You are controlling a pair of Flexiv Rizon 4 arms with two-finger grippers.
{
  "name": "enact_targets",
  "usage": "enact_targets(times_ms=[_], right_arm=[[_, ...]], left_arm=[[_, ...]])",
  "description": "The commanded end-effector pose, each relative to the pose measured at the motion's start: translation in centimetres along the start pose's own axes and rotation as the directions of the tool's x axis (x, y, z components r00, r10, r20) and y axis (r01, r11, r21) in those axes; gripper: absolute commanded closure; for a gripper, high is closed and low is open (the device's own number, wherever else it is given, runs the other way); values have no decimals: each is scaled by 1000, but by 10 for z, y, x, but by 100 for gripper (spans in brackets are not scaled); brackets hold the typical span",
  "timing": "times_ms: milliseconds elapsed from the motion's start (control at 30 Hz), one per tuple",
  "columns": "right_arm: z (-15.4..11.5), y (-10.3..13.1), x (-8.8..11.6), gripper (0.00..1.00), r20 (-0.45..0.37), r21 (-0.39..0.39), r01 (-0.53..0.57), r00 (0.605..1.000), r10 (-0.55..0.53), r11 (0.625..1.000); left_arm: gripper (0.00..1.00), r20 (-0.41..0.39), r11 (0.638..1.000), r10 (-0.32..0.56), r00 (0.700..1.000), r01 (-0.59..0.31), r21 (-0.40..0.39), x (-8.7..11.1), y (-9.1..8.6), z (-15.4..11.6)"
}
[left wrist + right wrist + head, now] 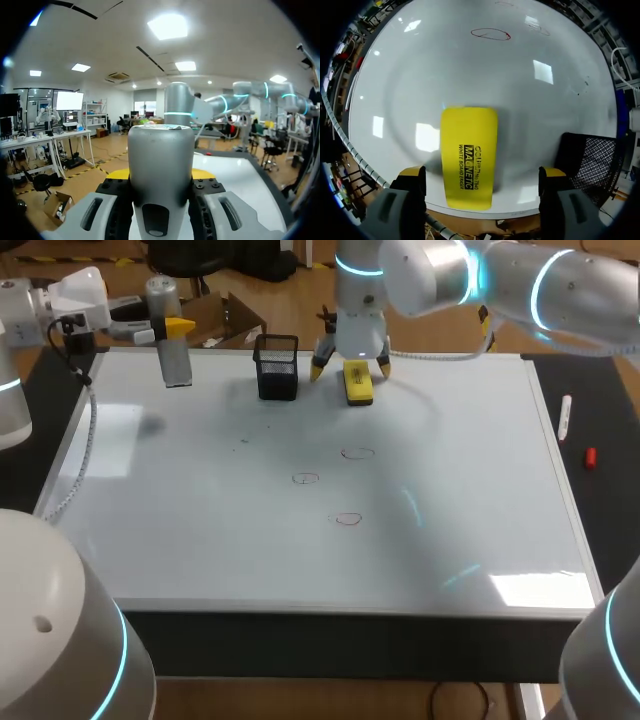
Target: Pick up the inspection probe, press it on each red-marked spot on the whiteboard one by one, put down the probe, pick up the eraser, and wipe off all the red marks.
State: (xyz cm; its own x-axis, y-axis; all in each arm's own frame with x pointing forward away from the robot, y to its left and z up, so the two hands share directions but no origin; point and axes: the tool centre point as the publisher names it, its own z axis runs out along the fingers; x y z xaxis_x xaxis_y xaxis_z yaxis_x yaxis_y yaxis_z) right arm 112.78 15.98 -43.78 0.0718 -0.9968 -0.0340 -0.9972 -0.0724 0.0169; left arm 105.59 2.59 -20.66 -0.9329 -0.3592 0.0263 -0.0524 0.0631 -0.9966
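The grey cylindrical probe (173,345) is held off the whiteboard (460,490) at its far left corner, with my left gripper (170,328) shut on it. In the left wrist view the probe (160,150) fills the gap between the fingers of the left gripper (160,175). The yellow eraser (358,384) lies flat on the board's far edge. My right gripper (350,365) hangs open over it. In the right wrist view the eraser (468,155) lies between the spread fingers of the right gripper (482,173), touching neither. Three red marks (357,452) (305,478) (346,519) sit mid-board.
A black mesh cup (277,367) stands just left of the eraser, close beside my right gripper's finger (592,160). A marker pen (565,417) and a red cap (590,457) lie on the dark strip right of the board.
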Motion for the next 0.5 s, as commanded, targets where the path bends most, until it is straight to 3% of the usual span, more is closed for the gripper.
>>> enact_targets(times_ms=[33, 100, 500], right_arm=[[-1, 7, 0, 74, -24, 3, -7, 1000, 7, 1000], [-1, 10, 1, 100, -36, 3, -13, 999, 13, 1000], [-17, 22, 10, 100, -58, 25, -57, 997, 59, 998]], left_arm=[[100, 0, 1000, 1, 1000, -1, 1, 0, -1, 0], [100, 0, 1000, 1, 1000, -1, 1, 0, -1, 0], [100, 0, 1000, 1, 1000, -1, 1, 0, -1, 0]])
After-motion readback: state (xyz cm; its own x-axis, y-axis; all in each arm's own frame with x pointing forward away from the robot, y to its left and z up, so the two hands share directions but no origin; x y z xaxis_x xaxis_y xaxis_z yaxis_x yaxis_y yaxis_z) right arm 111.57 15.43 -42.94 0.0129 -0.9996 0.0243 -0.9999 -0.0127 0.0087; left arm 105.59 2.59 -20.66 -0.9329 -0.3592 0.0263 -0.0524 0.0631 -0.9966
